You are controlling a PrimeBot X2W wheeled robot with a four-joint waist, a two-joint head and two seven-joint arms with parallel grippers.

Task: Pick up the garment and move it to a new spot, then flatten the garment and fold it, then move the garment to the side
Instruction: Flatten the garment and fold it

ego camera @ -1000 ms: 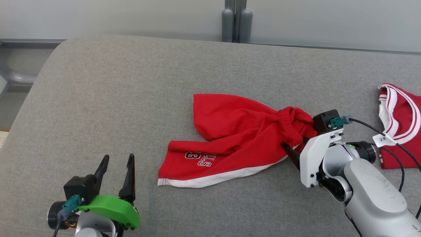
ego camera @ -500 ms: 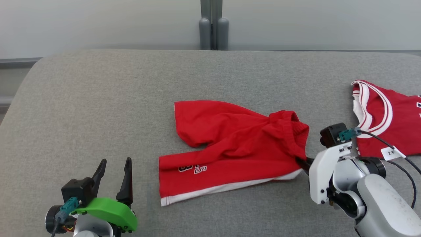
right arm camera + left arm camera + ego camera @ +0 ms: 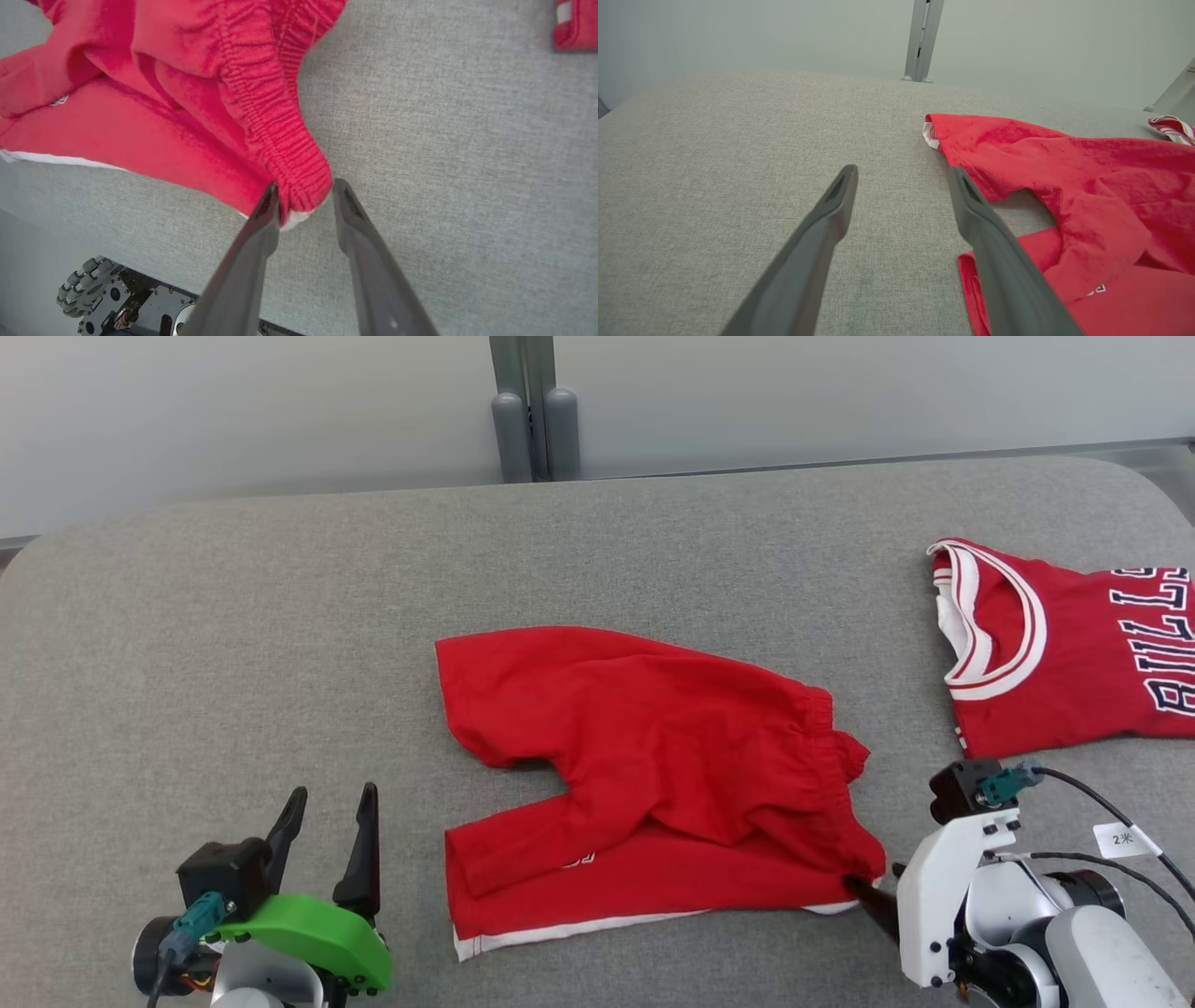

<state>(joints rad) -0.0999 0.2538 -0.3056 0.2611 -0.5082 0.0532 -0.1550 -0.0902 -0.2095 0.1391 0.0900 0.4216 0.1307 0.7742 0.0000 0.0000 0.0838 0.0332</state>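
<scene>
Left gripper point(image 3: 334, 793): jaws apart, empty. Red shorts point(image 3: 644, 756): mid grey table point(image 3: 233, 616), rumpled, one leg lapped over other. Right gripper point(image 3: 302, 190): opening at their waistband corner. Step, judged — placing done, flattening due; next move — second grip on opposite edge, pull flat

Coarse, matt grey woven cloth covers the counter point(image 3: 280, 616). The shorts point(image 3: 653, 737) are soft red knit, their waistband point(image 3: 275, 126) ribbed and gathered. The left hand point(image 3: 334, 793) has matt dark plastic fingers point(image 3: 366, 845) on a smooth green plastic mount point(image 3: 317, 933).
</scene>
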